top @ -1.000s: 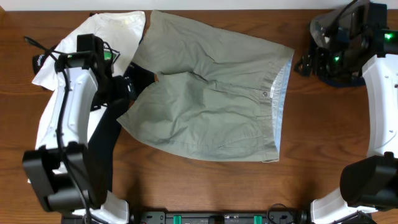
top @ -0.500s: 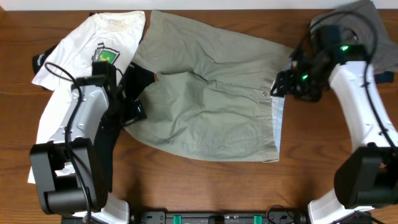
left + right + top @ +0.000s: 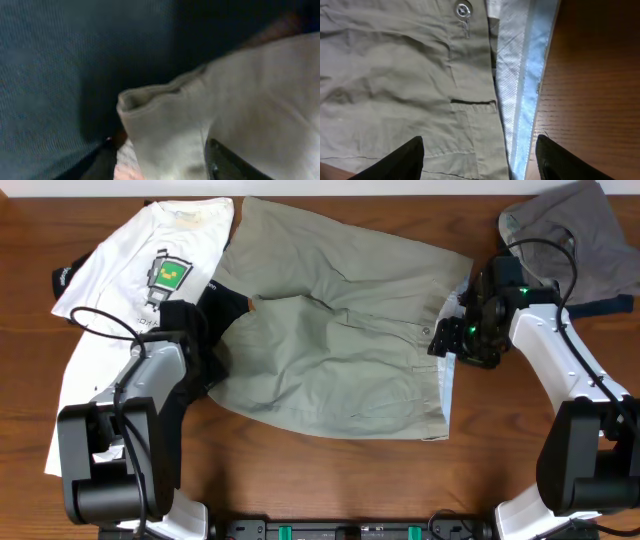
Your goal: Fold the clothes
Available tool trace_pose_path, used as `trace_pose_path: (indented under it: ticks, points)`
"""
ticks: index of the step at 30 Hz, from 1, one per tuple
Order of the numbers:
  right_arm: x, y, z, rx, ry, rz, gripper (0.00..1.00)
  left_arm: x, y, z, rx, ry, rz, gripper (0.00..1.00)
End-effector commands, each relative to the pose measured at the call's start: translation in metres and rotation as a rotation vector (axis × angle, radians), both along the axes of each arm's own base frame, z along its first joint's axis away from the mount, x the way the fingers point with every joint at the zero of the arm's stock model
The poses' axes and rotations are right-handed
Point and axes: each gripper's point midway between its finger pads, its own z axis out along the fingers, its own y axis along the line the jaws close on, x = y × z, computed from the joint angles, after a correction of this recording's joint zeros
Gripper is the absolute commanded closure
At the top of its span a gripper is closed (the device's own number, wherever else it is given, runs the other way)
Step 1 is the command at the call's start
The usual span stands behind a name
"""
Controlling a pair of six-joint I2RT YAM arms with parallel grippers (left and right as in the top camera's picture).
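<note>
Across the middle of the table (image 3: 520, 470) lay the khaki shorts (image 3: 340, 350), spread flat, with the waistband toward the right arm. The right gripper (image 3: 477, 160) hung over the waistband with its fingers spread wide. Only their dark tips showed at the bottom edge of its wrist view, above the button (image 3: 463, 9) and pale blue lining (image 3: 530, 75). The left gripper (image 3: 155, 162) sat at the shorts' left hem, its view blurred. A fold of hem filled the gap between the fingertips, but whether they pinched it could not be told. Dark cloth (image 3: 50, 75) behind was indistinct. From overhead the left arm hid that hem corner and part of a white T-shirt (image 3: 150, 270). A grey garment (image 3: 565, 225) was cut off at the top right.
</note>
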Motion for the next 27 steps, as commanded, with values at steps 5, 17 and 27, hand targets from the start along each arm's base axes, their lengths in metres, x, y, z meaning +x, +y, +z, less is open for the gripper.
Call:
trace_pose_path:
  ticks: [5, 17, 27]
  points:
    - [-0.003, 0.000, -0.002, -0.012, 0.009, -0.013, 0.31, 0.006, 0.010, -0.008, 0.055, -0.043, 0.048, 0.71]
    - [-0.051, -0.008, -0.033, -0.079, 0.178, -0.065, 0.36, 0.004, 0.010, -0.010, 0.054, -0.033, 0.047, 0.94]
    - [-0.093, 0.012, -0.064, -0.085, 0.271, -0.032, 0.48, 0.004, 0.010, -0.010, 0.054, -0.033, 0.047, 0.94]
